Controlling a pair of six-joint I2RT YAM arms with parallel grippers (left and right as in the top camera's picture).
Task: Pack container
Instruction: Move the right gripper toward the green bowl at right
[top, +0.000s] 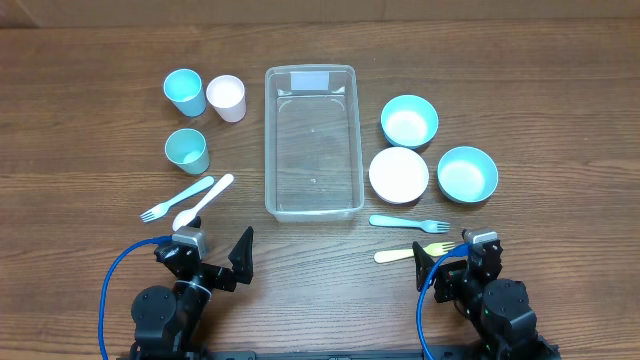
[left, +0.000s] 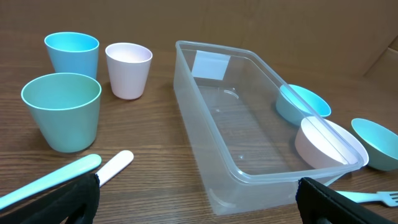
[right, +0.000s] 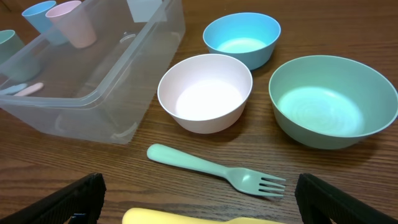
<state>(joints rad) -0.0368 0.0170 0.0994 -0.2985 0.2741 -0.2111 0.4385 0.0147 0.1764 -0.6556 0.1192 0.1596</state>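
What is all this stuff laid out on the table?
Tub: one, clear plastic, centre, empty.
Cups: three, left of the tub: blue cup, pink cup, teal cup.
Bowls: three, right of the tub: blue bowl, white bowl, teal bowl.
Forks: three: blue fork at left, teal fork and yellow fork at right.
Spoon: one, white, beside the blue fork.
Table: one, brown wood.
Claws: two, black, near edge: left claw and right claw, both open.
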